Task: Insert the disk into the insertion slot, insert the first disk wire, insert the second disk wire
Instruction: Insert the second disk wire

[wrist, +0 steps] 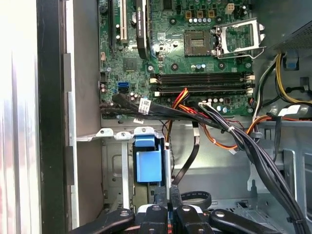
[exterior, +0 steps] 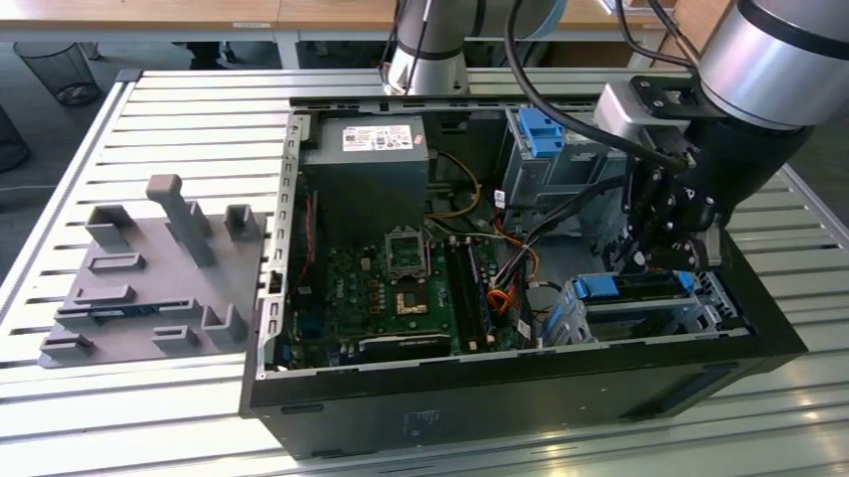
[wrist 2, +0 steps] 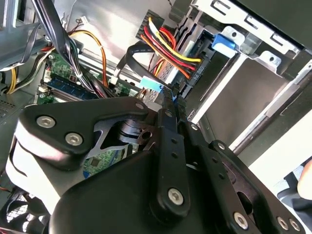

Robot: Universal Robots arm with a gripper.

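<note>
The disk, in its bright blue frame [exterior: 617,288], sits inside the insertion slot [exterior: 663,320], the low silver cage at the case's front corner on the exterior view's right. My gripper [exterior: 650,260] hangs just above the disk's end. In the first wrist view its fingers [wrist: 159,196] stand close together on the end of a flat black disk wire [wrist: 189,156], beside the blue frame [wrist: 146,163]. In the second wrist view the gripper [wrist 2: 169,97] pinches next to a light-blue tab [wrist 2: 152,85]. A bundle of red, yellow and orange wires [wrist 2: 165,46] reaches the disk's end.
A taller grey cage with a blue latch [exterior: 538,129] stands behind the slot. The motherboard [exterior: 398,288] and the power supply [exterior: 365,169] fill the case's middle and back. Loose black cables [wrist: 243,141] cross beside the slot. A grey fixture plate [exterior: 153,278] lies on the exterior view's left.
</note>
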